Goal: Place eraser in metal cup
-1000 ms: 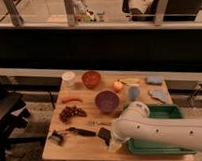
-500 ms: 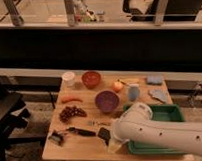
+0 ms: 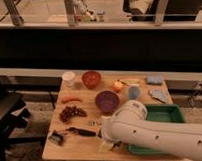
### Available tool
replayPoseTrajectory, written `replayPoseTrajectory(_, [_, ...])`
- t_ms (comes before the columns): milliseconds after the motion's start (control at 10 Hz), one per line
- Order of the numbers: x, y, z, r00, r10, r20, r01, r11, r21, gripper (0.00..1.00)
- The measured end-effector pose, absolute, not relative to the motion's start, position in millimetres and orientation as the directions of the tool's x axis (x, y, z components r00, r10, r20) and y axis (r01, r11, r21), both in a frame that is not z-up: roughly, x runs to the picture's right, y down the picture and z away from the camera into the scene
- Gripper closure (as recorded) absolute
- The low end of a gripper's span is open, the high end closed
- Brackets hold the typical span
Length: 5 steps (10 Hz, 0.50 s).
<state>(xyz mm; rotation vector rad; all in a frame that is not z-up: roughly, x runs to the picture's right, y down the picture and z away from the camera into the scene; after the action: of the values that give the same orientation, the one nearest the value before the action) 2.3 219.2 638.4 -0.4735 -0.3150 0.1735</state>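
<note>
Hardly anything has shifted in the last half second; my arm (image 3: 146, 131) lies across the table's (image 3: 77, 151) front as before, covering much of the green tray (image 3: 168, 112) and running out of view. My gripper (image 3: 108, 143) is raised well above the table near the front edge; whether it holds anything I cannot tell. A small dark shape against it, likely the eraser (image 3: 101, 134), is mostly hidden. The metal cup (image 3: 133, 92) stands well behind, beside the purple bowl (image 3: 106, 101), its inside unseen.

On the wooden table (image 3: 84, 145) we see a white tub (image 3: 68, 77) beside a red bowl (image 3: 91, 78), a purple bowl (image 3: 106, 101), dark grapes (image 3: 71, 113), a black-handled tool (image 3: 81, 131), a black clip (image 3: 57, 138) and a green tray (image 3: 168, 114).
</note>
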Motion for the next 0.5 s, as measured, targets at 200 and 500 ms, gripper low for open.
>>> replayPoseTrajectory(200, [7.4, 217.9, 634.0, 0.929, 0.247, 0.276, -0.094, 0.878, -0.469, 0.2])
replayPoseTrajectory(500, [10.8, 212.7, 619.7, 0.921, 0.249, 0.3, -0.094, 0.889, -0.448, 0.2])
